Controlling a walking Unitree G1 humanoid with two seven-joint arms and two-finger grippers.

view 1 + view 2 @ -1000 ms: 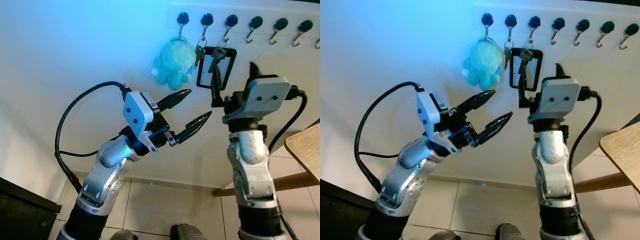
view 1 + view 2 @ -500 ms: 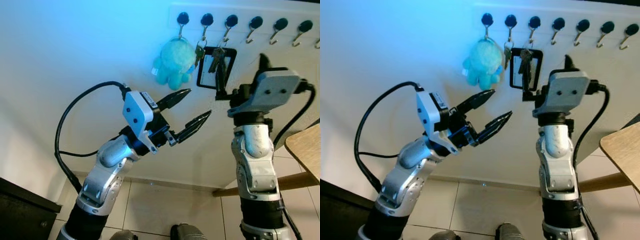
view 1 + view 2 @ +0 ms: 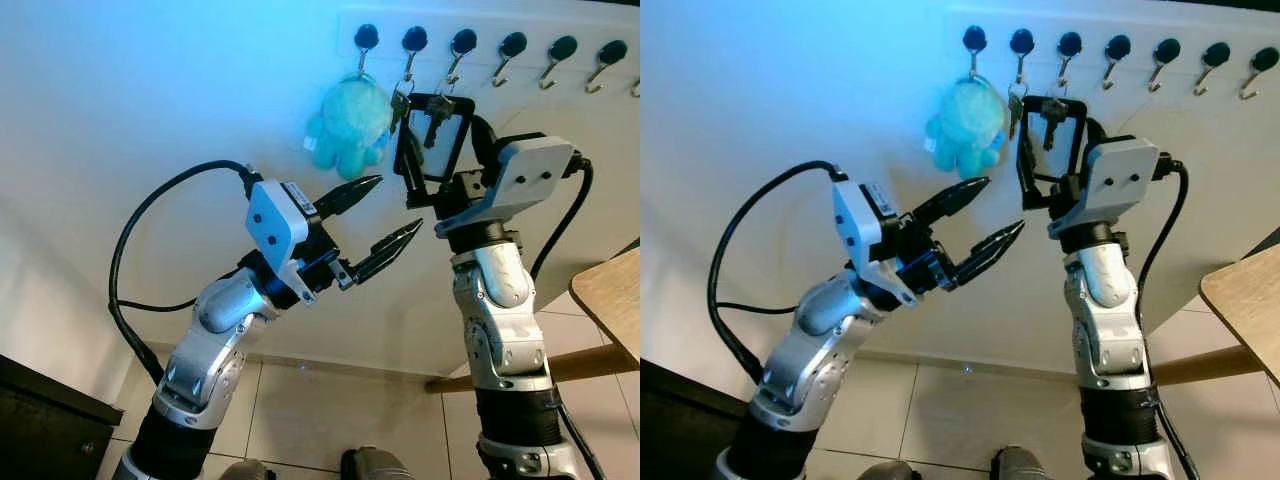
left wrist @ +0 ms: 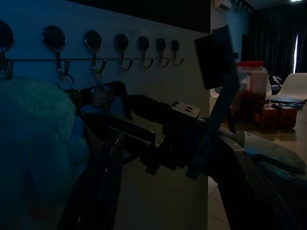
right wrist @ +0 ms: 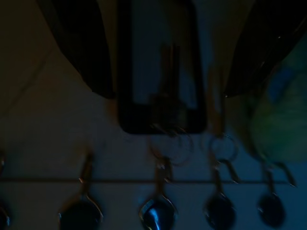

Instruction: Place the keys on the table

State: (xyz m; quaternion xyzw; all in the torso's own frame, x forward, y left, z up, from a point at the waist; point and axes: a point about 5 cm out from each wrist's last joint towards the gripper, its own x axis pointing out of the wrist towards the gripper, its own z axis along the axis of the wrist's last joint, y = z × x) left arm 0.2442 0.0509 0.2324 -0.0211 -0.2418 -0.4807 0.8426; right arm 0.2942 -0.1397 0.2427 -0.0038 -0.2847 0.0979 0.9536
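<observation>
While the keys [image 3: 432, 112] hang with a black frame on the third hook [image 3: 461, 42] of the wall rack, the right pincer [image 3: 440, 140] sits spread around them, not clamped. Left pincer [image 3: 385, 215] released, below a teal plush [image 3: 350, 125]. Surface [image 3: 612, 295] far right.

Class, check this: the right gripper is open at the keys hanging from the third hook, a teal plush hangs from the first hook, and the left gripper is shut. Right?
Not quite. The left gripper is open, fingers spread below the plush, as the left eye view shows. The rest holds: the right gripper is open at the keys on the third hook.
</observation>
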